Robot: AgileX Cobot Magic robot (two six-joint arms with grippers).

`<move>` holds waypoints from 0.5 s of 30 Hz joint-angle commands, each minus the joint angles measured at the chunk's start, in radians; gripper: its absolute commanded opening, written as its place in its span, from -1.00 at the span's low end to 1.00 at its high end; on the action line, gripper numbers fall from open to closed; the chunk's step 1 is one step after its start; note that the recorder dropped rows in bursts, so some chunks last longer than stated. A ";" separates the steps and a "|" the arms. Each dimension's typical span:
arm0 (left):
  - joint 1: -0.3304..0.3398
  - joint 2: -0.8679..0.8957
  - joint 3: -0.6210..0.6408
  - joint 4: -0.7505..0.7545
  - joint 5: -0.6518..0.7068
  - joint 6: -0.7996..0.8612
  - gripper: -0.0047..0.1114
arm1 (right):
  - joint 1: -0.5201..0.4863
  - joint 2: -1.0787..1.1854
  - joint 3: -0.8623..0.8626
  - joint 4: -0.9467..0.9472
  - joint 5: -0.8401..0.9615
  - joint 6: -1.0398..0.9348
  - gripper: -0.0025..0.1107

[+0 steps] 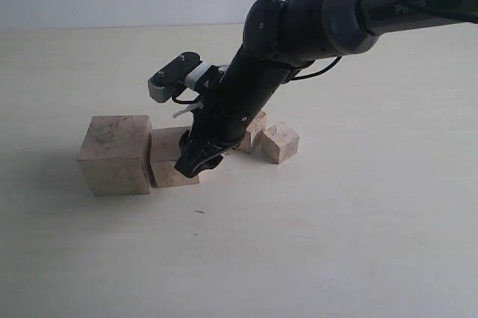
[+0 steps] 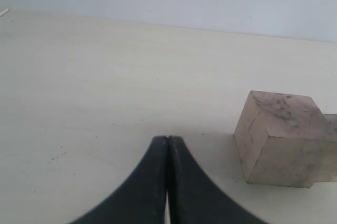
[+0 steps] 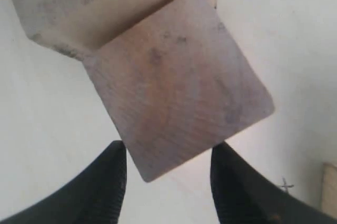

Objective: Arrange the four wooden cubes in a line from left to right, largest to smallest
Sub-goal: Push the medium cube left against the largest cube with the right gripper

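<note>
My read is that the row is about half built. The largest cube sits at the 9 o'clock end. The second cube stands at its 3 o'clock, and a narrow wedge-shaped gap still shows between the two.

The third cube is mostly hidden behind the right arm, off at 2 o'clock from the second. The smallest cube is just beside it at 4 o'clock. Neither looks in line yet, so I judge both are left to place.

My right tool is down at the second cube with its fingers spread either side of a corner. I cannot tell whether the pads press on it. My left tool is fully closed on nothing, well up over the tabletop, with the largest cube near it.

For room, bare tabletop stretches from 3 to 6 o'clock of the second cube, enough for the remaining pair. The only edge I see is far off at 12 o'clock.
</note>
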 commanded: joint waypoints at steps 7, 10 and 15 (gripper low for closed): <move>-0.006 -0.006 0.001 0.003 -0.008 -0.003 -0.92 | 0.001 -0.002 -0.007 0.062 0.015 -0.030 -0.10; -0.006 -0.006 0.001 0.003 -0.008 -0.003 -0.92 | 0.001 -0.002 -0.007 0.062 0.015 -0.038 -0.10; -0.006 -0.006 0.001 0.003 -0.008 -0.003 -0.92 | 0.001 -0.002 -0.007 0.057 0.013 -0.037 -0.10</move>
